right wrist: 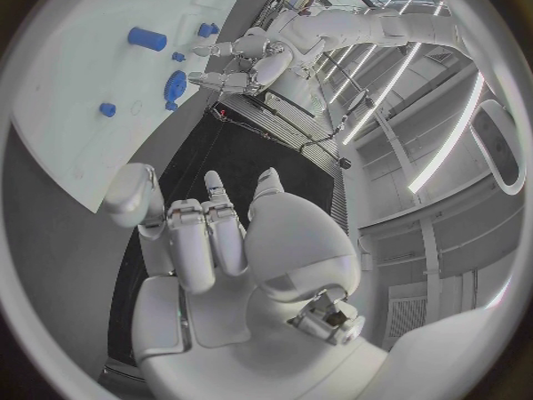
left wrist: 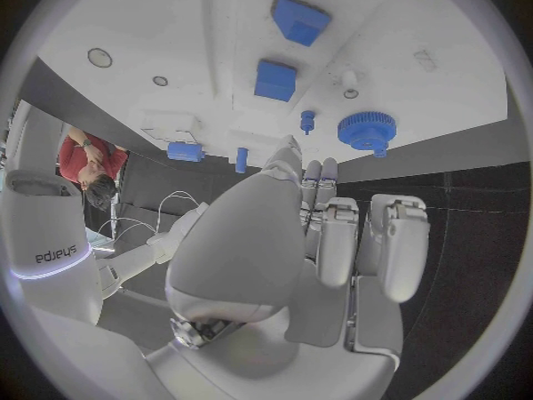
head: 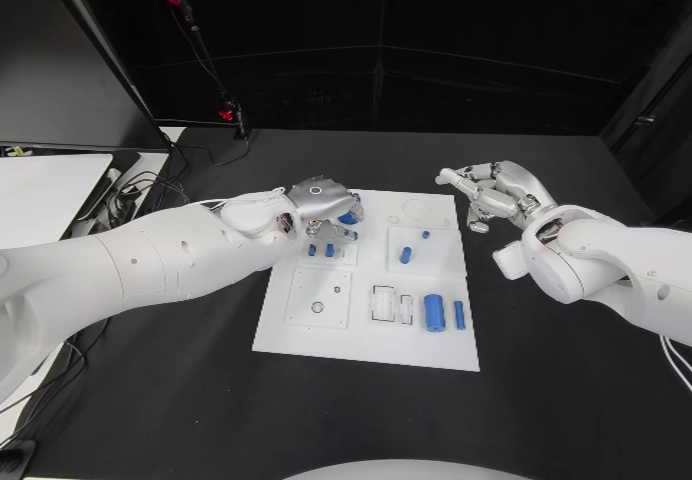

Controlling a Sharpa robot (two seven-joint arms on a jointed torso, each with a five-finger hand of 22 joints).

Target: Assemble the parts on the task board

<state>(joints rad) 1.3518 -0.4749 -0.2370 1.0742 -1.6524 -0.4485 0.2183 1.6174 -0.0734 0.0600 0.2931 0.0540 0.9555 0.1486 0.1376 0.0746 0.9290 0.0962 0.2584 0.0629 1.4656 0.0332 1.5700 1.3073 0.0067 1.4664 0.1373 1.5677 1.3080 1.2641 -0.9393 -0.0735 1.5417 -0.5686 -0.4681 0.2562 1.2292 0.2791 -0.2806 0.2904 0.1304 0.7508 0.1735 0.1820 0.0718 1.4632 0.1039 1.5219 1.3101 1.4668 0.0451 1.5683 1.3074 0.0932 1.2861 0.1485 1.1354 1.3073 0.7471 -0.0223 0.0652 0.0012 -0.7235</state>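
Several blue parts scattered across the white task board [head: 368,345] at centre of black counter [head: 216,400]; assembly judged early, most pieces loose or unseated. Two blue cylinders [head: 434,309] lying flat side by side near board's edge closest to robot, beside an unfilled rectangular slot [head: 385,303]. Another small blue piece [head: 407,254] resting mid-board. Round recess [head: 418,210] at board's far edge unfilled, likewise a round socket [head: 320,296] on board's left half. Blue gear [left wrist: 363,130] sitting near board's far-left corner, w/ a small blue peg [left wrist: 306,119] and two blue blocks [left wrist: 275,80] close by in left wrist view.

Left hand [head: 320,205] poised over board's far-left portion, directly above the gear, fingers [left wrist: 336,240] extended side by side, nothing gripped; gap to gear apparent in left wrist view, no contact seen. Right hand [head: 493,192] hovering just off board's far-right corner, above bare counter, fingers loosely spread, holding nothing; nearest part well apart from it.

Left to do, by judgement: gear pickup and seating, cylinders into their slots, remaining recesses filled. Gear likely next, given left hand's position.
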